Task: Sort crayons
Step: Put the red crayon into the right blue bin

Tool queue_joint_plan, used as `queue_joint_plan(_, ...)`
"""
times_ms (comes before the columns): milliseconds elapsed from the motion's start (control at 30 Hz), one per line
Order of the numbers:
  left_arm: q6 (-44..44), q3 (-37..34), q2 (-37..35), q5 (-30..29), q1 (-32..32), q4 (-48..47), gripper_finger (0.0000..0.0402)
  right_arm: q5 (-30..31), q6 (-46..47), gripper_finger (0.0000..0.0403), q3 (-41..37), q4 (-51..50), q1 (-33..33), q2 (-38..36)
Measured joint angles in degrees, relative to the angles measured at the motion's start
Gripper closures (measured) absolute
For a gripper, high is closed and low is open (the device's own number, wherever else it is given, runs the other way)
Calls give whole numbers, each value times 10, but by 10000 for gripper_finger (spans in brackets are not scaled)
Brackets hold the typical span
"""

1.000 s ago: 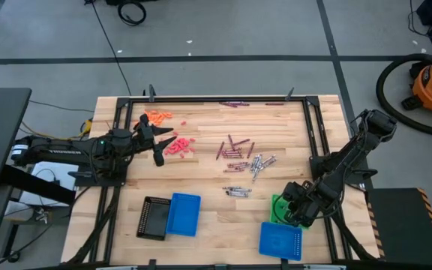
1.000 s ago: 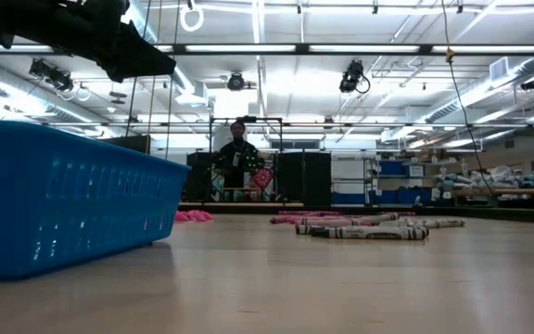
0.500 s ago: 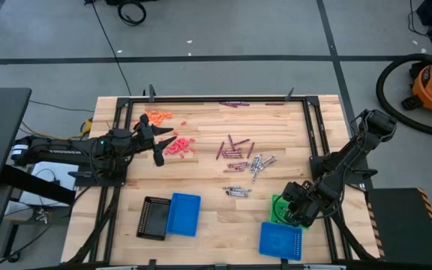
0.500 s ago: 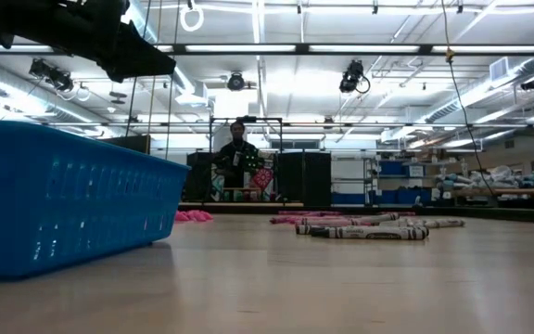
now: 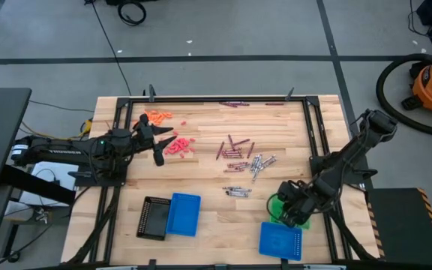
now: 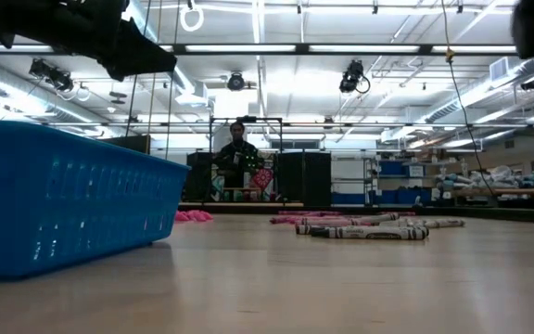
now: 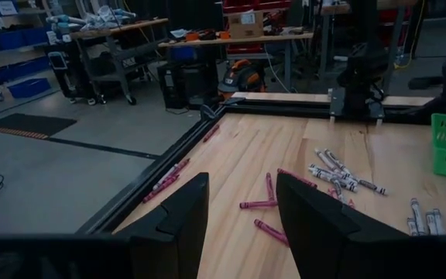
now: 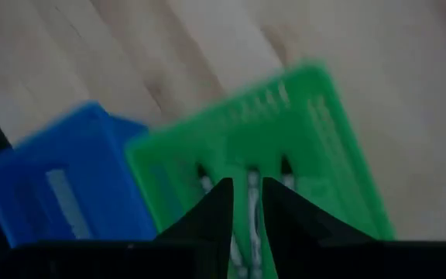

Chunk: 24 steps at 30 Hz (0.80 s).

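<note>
The right jaws hang over the green tray near the bench's front right. In the right wrist view the two fingers stand a narrow gap apart above the green tray, with a few silver-grey crayons lying in it between them; whether they are pinching anything, I cannot tell. A blue tray sits just in front of the green one, close by it, and shows beside it in the wrist view as well.

The left jaws are held over the bench's left side, spread apart with nothing between the fingers, and point across the bench. Just beside them lie the red-pink crayons, and the orange crayons lie near the back left corner.

Mid-bench, the dark purple crayons are scattered loosely, with the silver-grey crayons just to their right and another small silver-grey group nearer the front. A few more dark purple ones rest along the back edge.

At front left a second blue tray touches a black tray.
</note>
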Motion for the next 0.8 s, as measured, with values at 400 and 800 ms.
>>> queue_joint_plan(400,93,0,0,-2,1,44,237,313,-202,340,21,-13,-56,0)
queue_joint_plan(800,232,0,0,-16,32,100,237,377,-416,348,21,44,-198,0)
